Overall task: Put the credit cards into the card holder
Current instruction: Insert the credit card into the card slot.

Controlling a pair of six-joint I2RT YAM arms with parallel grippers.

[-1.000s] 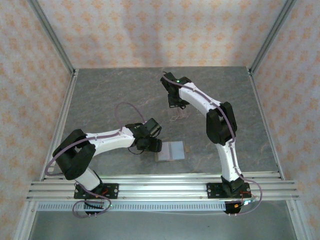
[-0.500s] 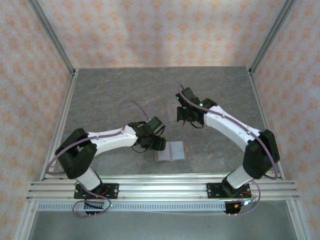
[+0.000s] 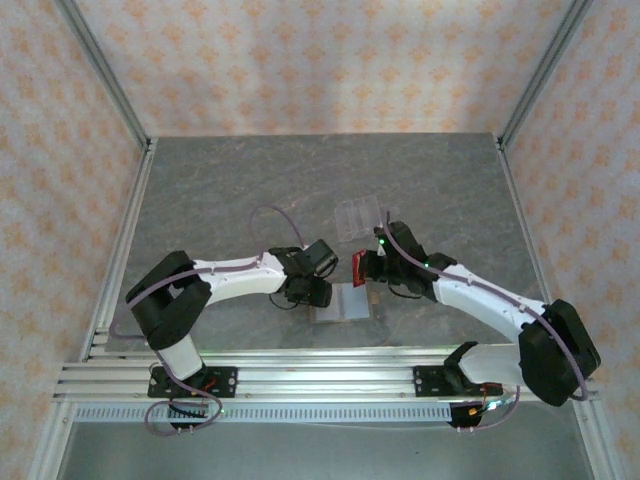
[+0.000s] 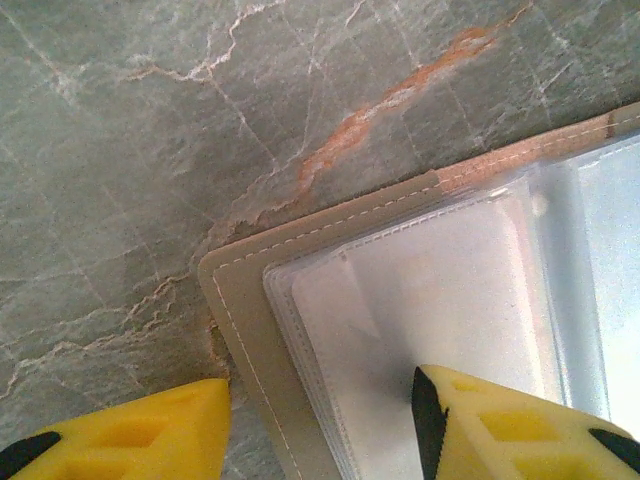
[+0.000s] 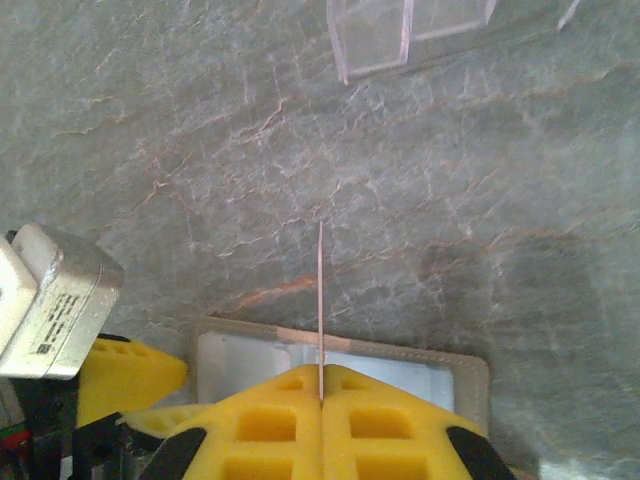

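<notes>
The card holder [image 3: 346, 303] lies open on the table, tan border [image 4: 300, 250] round pale grey sleeves. My left gripper [image 3: 316, 293] is open at its left edge: one yellow finger [image 4: 130, 430] rests on the table beside the wallet, the other finger [image 4: 510, 425] sits on the sleeves. A red credit card [image 3: 358, 268] is upright in my right gripper [image 3: 369, 270], just above the wallet's far edge. In the right wrist view that card [image 5: 320, 290] is edge-on, a thin line rising from the shut right gripper [image 5: 321, 385], with the wallet [image 5: 425, 354] below.
A clear slotted plastic rack [image 3: 360, 217] stands behind the wallet, also near the top of the right wrist view [image 5: 400, 30]. The left gripper's body [image 5: 55, 300] sits close to the wallet's left side. Grey marbled table surrounds them, with walls at the back and sides.
The right arm has swung from the clear rack toward the near side, carrying the red card to the wallet's far edge. The left gripper has shifted slightly right at the wallet's left edge.
</notes>
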